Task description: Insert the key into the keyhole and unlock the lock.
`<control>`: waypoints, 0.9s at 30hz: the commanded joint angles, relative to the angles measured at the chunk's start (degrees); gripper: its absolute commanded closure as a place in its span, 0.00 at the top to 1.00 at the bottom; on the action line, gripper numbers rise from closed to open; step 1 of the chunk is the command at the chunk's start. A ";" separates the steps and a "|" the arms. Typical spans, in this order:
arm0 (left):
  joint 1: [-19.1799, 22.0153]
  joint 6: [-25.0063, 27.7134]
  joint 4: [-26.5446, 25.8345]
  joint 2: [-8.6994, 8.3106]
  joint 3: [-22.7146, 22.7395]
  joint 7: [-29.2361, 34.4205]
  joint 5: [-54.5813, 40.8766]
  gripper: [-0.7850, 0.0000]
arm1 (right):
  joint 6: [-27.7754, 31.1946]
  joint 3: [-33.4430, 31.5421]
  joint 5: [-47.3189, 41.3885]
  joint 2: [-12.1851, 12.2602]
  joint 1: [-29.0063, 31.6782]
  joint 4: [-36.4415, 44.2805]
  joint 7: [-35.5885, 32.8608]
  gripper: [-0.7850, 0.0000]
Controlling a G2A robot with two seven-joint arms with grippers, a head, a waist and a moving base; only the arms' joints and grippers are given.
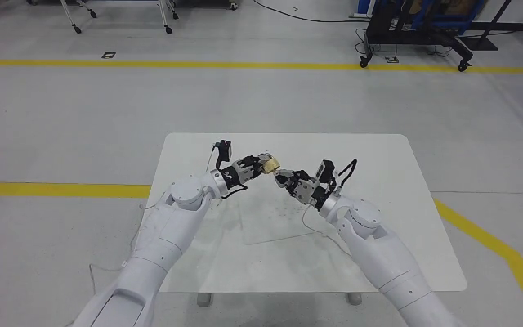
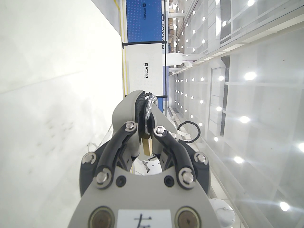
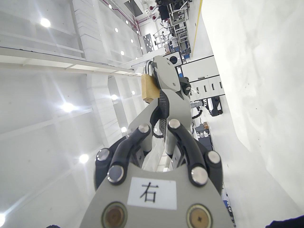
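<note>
ok so the lock point(image 1: 270, 164) is up off the tabletop point(image 1: 384, 253), pinched in the left hand point(image 2: 147, 103). That hand is squeezed tight around the shackle end, with the brass body poking out toward the other arm. The right hand point(image 1: 285, 177) sits just beside it, fingertips practically at the bottom end of the brass body, and its fingers are pressed together too. I honestly can't make out the key between them (it's probably buried in the pads). What matters for the next move, as far as I can judge, is that the lock's long axis points roughly straight at the right hand, so any push has to run along that line. The keyhole face itself is hidden from every angle, so I can't tell whether the key is lined up, partly in, or just near.
</note>
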State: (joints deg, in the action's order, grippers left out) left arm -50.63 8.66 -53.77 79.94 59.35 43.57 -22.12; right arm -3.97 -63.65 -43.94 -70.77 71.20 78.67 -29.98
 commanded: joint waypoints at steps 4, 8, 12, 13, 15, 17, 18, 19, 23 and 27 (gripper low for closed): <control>-0.04 -0.27 0.00 0.04 0.11 -0.09 -0.16 0.00 | 0.06 -0.16 0.65 0.01 0.54 0.30 -1.02 0.22; -0.12 -0.35 -0.07 0.07 0.24 -0.24 -0.33 0.00 | 0.26 -0.42 1.41 0.03 1.14 0.84 -0.85 0.24; -0.13 -0.64 -0.12 0.08 0.27 -0.23 -0.26 0.00 | 0.65 -0.84 1.68 0.06 1.89 1.69 -0.89 0.24; -0.14 -0.70 -0.11 0.08 0.30 -0.24 -0.26 0.00 | 0.71 -0.94 1.68 0.07 2.07 1.90 -0.99 0.25; -0.15 -0.80 -0.14 0.10 0.33 -0.28 -0.25 0.00 | 0.80 -1.12 1.84 0.08 2.33 2.32 -1.04 0.25; -0.16 -0.81 -0.15 0.10 0.36 -0.28 -0.22 0.00 | 1.06 -1.25 1.95 0.07 2.54 2.74 -1.16 0.27; -0.16 -0.82 -0.15 0.11 0.37 -0.27 -0.21 0.00 | 1.20 -1.30 2.08 0.06 2.61 2.83 -1.24 0.28; -0.16 -0.91 -0.14 0.11 0.37 -0.14 -0.24 0.00 | 1.36 -1.36 2.18 0.05 2.65 2.93 -1.19 0.27; -0.18 -0.93 -0.13 0.12 0.43 -0.04 -0.25 0.00 | 1.45 -1.41 2.36 -0.03 2.65 3.17 -1.13 0.29; -0.17 -1.09 -0.15 0.13 0.45 0.09 -0.16 0.00 | 0.87 -1.01 3.02 -0.18 2.33 3.14 -0.64 0.27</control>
State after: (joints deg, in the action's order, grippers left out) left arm -50.82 7.62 -53.92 80.07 59.79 43.63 -22.29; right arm -2.91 -64.80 -41.05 -70.91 73.62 81.87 -30.80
